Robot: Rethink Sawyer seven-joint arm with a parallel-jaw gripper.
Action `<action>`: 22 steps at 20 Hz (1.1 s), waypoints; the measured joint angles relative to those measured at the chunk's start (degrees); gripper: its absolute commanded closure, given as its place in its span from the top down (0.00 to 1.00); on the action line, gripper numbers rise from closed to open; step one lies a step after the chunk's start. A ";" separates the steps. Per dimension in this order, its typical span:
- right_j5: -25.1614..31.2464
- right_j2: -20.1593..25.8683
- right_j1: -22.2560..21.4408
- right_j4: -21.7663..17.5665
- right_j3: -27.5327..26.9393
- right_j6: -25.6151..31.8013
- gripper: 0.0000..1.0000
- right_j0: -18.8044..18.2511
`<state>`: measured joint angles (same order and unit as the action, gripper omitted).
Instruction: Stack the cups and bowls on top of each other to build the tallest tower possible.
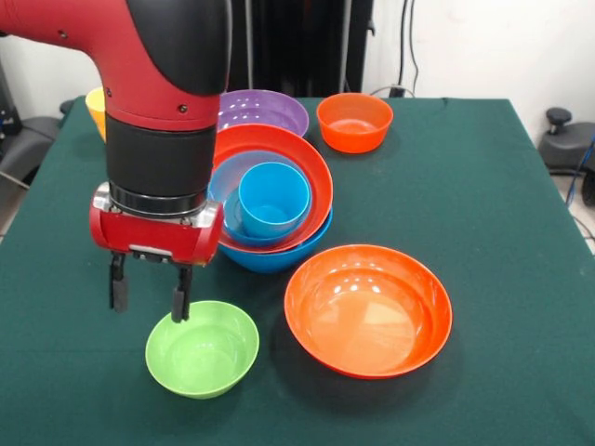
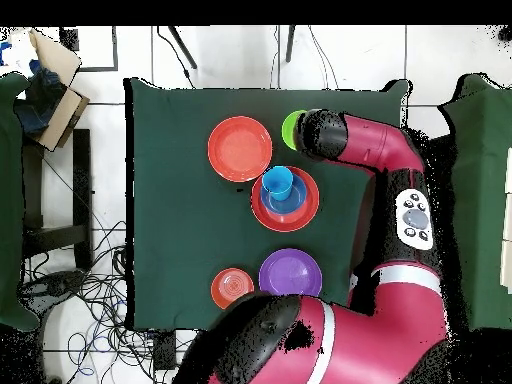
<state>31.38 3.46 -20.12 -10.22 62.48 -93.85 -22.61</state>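
Lime green bowl (image 1: 203, 348), small and smooth, upright on the green table (image 1: 483, 232), directly beneath the gripper (image 1: 149, 295); one finger hangs outside the rim on the far-left side, the other at or just over the rim's upper edge, so the jaws stand open and hold nothing, apparently straddling the bowl's wall. Yellow cup (image 1: 95, 110), only an edge showing behind the arm, well beyond the gripper toward the table's far corner. Tower (image 1: 272, 200), just to the right of the gripper and slightly beyond it: large blue bowl at the base, large orange bowl within it, medium blue bowl inside that, blue cup (image 1: 273, 198) upright on top; a magenta layer cannot be made out. Purple bowl (image 1: 260, 111), behind the tower, touching or nearly so. Large orange bowl (image 1: 368, 309), right of the gripper, level with the lime bowl, apart from the tower. Small orange bowl (image 1: 354, 122), far right and beyond, standing alone. Step in hand, as judged: pinching the lime bowl's rim for lifting. To do it well, lower until one finger is clearly inside the wall, close squarely on the rim, lift straight up before travelling right, and clear the blue cup's lip with margin.
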 measured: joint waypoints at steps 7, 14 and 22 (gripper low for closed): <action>-3.19 0.00 0.84 -0.01 0.85 0.00 1.00 -0.37; -9.18 0.53 1.81 0.00 3.56 0.00 1.00 -1.93; -17.13 1.60 1.81 -1.28 9.68 0.00 1.00 -5.95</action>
<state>14.25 5.06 -18.31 -11.50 72.17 -93.85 -28.56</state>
